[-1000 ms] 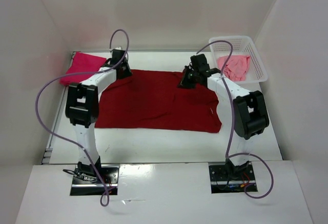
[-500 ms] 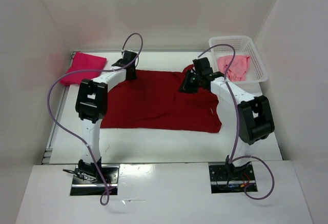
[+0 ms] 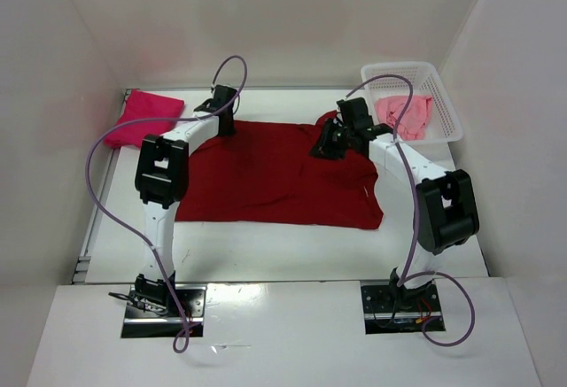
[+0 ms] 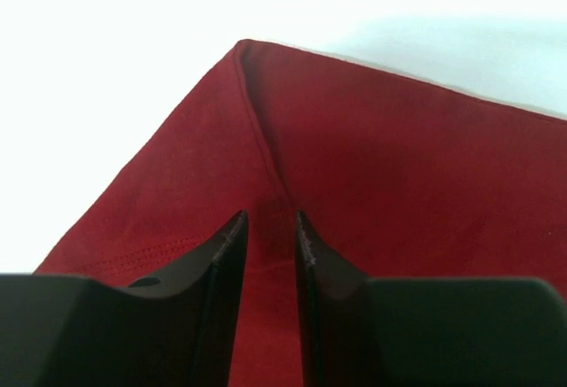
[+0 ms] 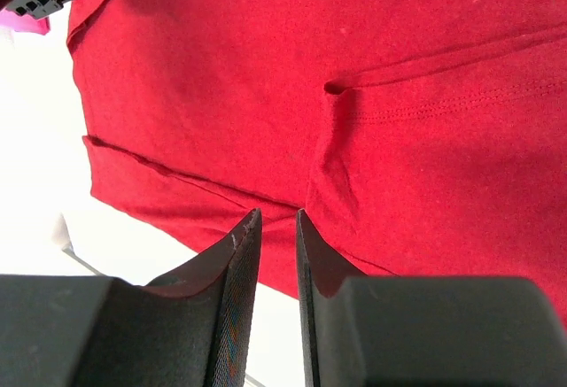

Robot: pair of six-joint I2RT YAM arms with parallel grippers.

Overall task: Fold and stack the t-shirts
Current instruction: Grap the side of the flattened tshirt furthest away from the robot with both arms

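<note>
The dark red t-shirt (image 3: 275, 174) lies spread flat across the middle of the table. My left gripper (image 3: 225, 128) is over its far left corner. In the left wrist view its jaws (image 4: 271, 219) stand a little apart above a seam of the dark red cloth (image 4: 381, 157), with nothing pinched. My right gripper (image 3: 322, 150) hovers over the shirt's far right part. It is open (image 5: 276, 217) above the sleeve hem (image 5: 425, 112). A bright magenta-pink t-shirt (image 3: 142, 117) lies folded at the far left. A light pink t-shirt (image 3: 404, 114) sits crumpled in the basket.
The white mesh basket (image 3: 449, 108) stands at the far right corner. White walls close in the table on three sides. Purple cables loop over both arms. Bare white tabletop (image 3: 292, 250) shows between the shirt and the arm bases.
The right gripper's jaws have opened and it has shifted slightly right. The left arm has swung right, its gripper staying at the shirt's far left corner.
</note>
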